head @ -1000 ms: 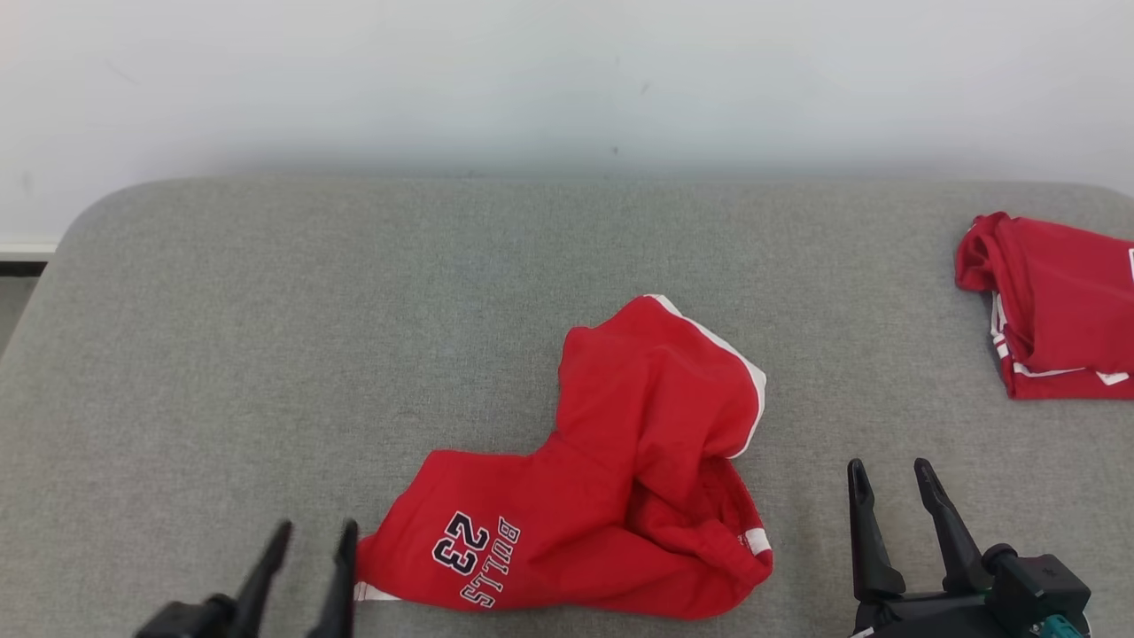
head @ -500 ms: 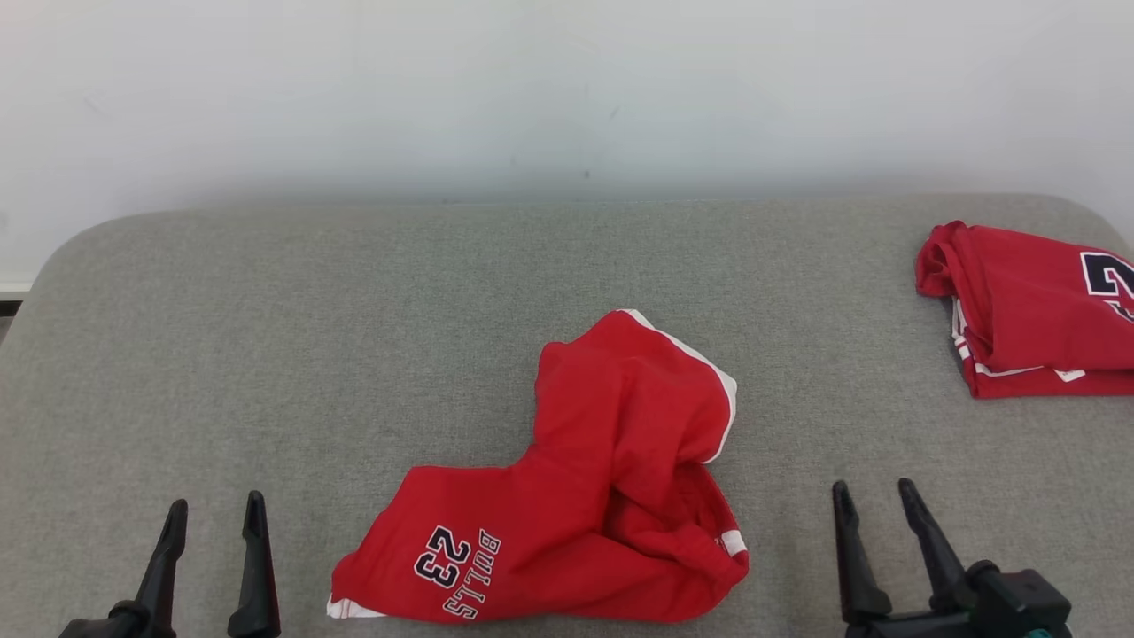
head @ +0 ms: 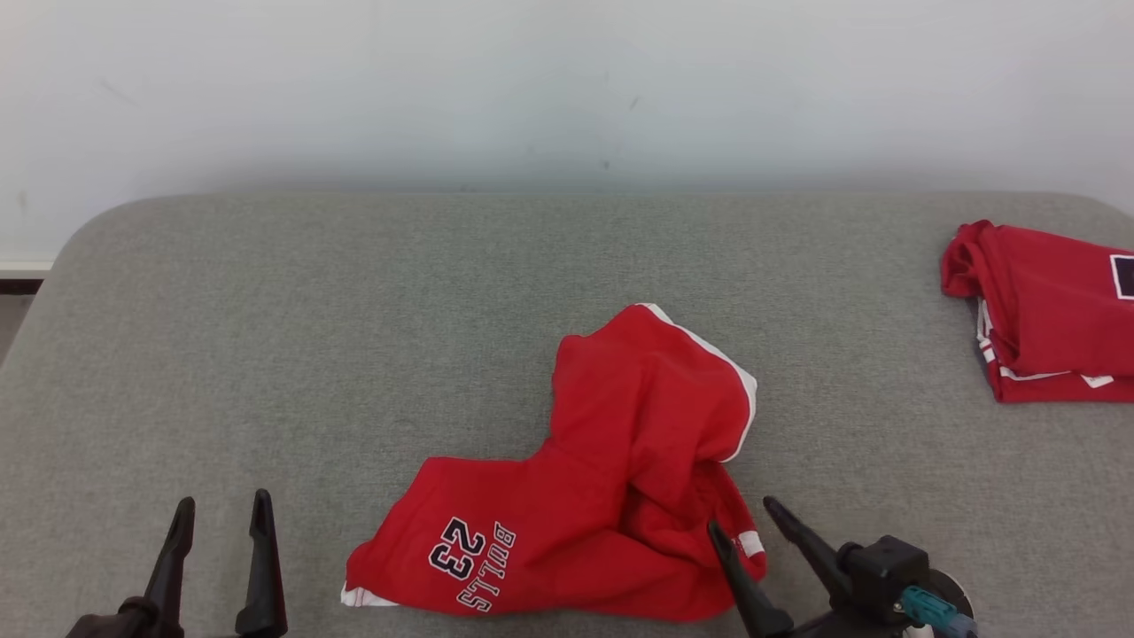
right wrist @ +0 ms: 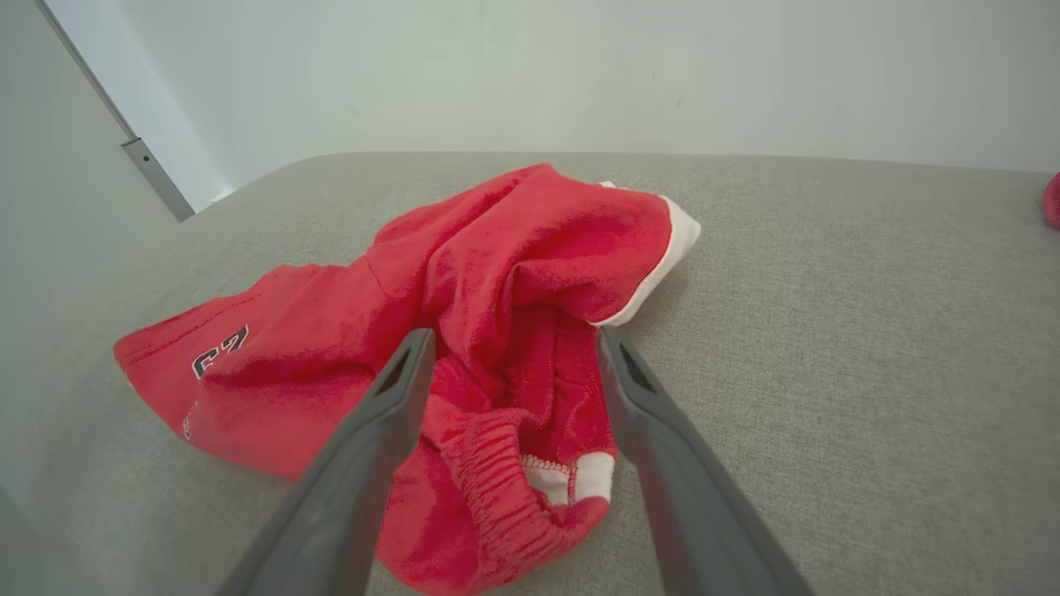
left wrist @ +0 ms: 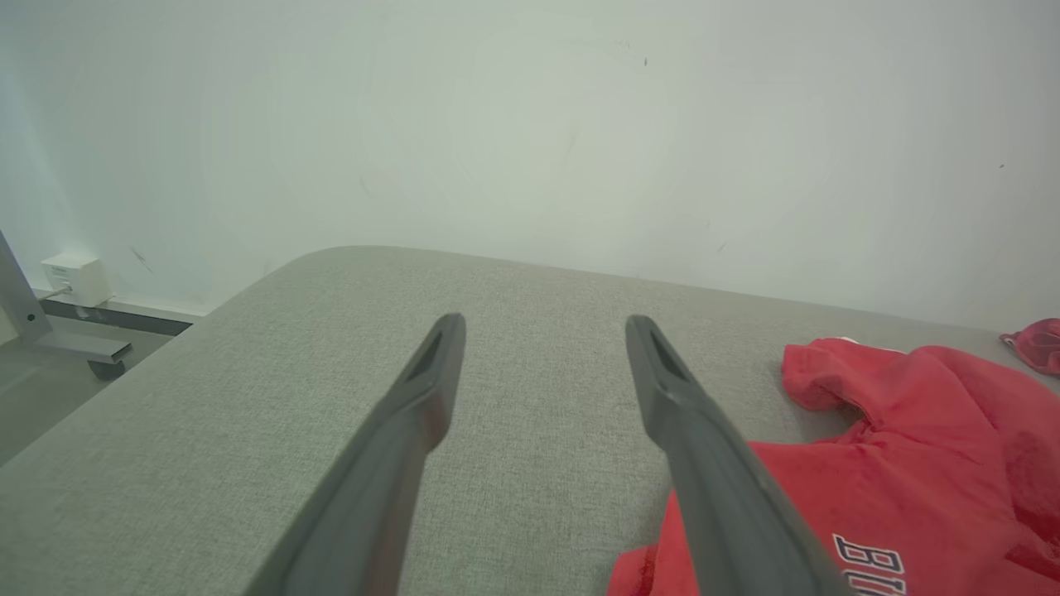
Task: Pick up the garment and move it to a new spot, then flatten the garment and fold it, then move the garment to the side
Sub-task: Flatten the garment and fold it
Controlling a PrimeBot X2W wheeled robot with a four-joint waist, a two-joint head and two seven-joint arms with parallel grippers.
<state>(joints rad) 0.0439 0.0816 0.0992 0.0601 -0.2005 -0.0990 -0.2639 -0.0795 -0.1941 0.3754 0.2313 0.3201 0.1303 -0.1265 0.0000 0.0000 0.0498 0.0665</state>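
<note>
The soft red shorts [head: 602, 496], white-trimmed and crumpled into a lumpy heap, lie front and centre on the grey woven pad [head: 310, 310]. The right claw [head: 741, 516], fingers spread, is at their right edge by the ribbed elastic waistband. The left claw [head: 222, 499], also spread, stands apart to their left.

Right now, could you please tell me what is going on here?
A two-armed robot is about to handle the crumpled red garment lying on the grey padded surface. Its right pincer is open and aimed at the garment's bunched, elastic end, gripping nothing yet. The left pincer is open over bare surface to the garment's left. A folded red garment sits at the far right.
</note>
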